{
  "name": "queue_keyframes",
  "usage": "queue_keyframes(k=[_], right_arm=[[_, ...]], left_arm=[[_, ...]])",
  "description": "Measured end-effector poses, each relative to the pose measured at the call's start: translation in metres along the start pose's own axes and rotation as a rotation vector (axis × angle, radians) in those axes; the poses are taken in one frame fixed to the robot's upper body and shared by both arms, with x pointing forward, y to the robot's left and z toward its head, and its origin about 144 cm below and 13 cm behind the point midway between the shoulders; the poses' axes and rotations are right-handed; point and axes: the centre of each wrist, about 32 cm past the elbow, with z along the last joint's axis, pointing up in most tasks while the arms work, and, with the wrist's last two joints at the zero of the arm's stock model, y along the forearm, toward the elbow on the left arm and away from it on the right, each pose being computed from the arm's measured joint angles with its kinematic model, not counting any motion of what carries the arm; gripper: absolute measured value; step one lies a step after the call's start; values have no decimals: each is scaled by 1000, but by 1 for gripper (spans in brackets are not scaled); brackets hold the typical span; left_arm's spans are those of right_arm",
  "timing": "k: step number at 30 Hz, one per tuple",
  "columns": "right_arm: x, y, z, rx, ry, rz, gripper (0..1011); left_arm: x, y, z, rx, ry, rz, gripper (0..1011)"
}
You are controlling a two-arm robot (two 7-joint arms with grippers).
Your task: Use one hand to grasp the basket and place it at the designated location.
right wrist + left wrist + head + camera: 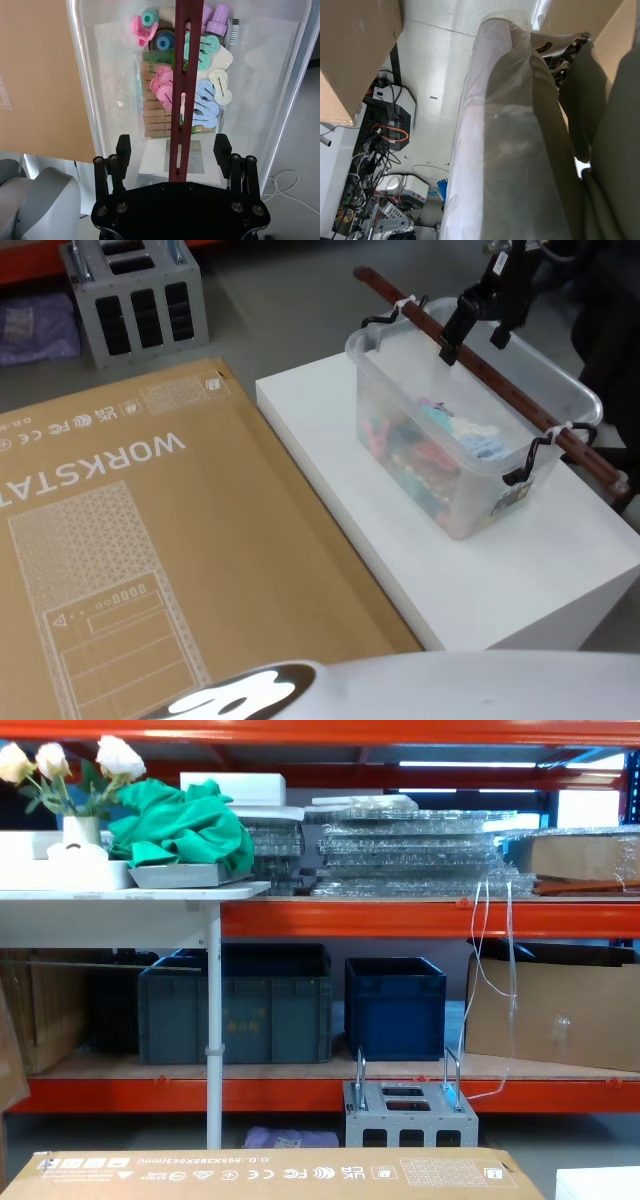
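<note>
The basket is a translucent whitish bin standing on a white block, with pink, teal and blue clips inside. A dark red bar handle runs along its top, held by black fittings at both ends. My right gripper hovers just above the far half of this bar, open. In the right wrist view the gripper has one finger on each side of the bar, apart from it, with the basket below.
A large flat cardboard box lies left of the white block, close to its edge. A grey metal rack stands on the floor beyond it. Orange shelving with dark blue crates fills the background.
</note>
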Motion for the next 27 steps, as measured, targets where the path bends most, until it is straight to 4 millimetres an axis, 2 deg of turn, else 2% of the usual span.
queue_keyframes(k=[27], right_arm=[[11, 25, 0, -14, 13, 67, 1000]], left_arm=[[0, 0, 0, 0, 0, 0, 0]])
